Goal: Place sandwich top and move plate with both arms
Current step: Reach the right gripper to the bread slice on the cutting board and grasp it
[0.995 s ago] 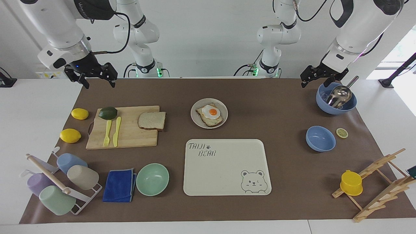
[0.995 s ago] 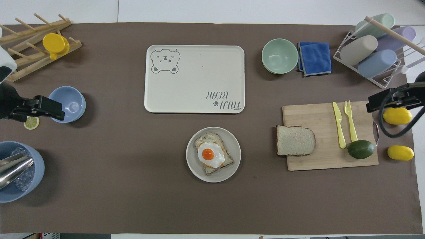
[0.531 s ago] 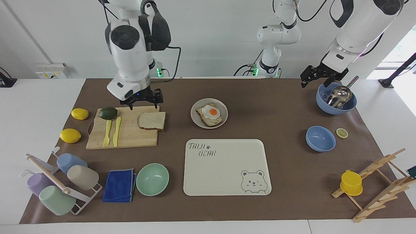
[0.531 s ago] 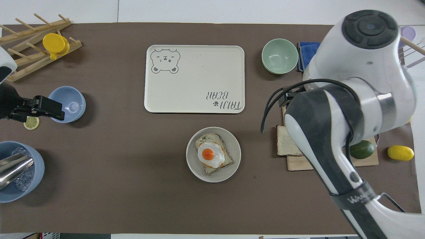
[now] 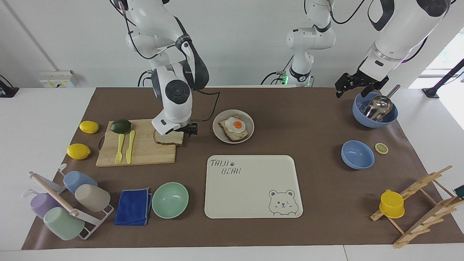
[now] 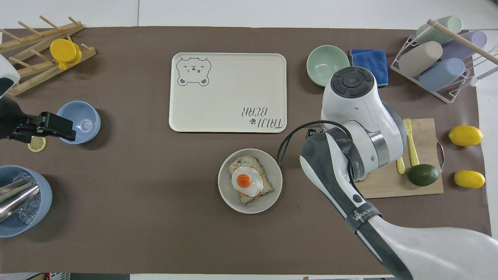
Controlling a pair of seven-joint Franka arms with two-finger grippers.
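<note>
The sandwich top (image 5: 169, 139), a plain bread slice, lies flat on the wooden cutting board (image 5: 145, 152). My right gripper (image 5: 187, 130) is low over the slice's edge toward the plate, open, with its fingertips hidden by the wrist. In the overhead view the right arm covers the slice. The plate (image 5: 248, 119), also seen as the plate (image 6: 229, 192), sits beside the board and holds a toast slice with a fried egg (image 5: 237, 125). My left gripper (image 5: 353, 86) waits open above the table near the empty blue bowl.
A cream bear tray (image 5: 250, 192) lies farther from the robots than the plate. An avocado (image 5: 120, 125), a yellow fork and a knife share the board. A mint bowl (image 5: 170, 199), a blue cloth, two lemons, a cup rack and an empty blue bowl (image 5: 357, 155) stand around.
My right arm swung in from the table edge by the lemons, over the board, and came down at the bread slice. The left arm has not moved.
</note>
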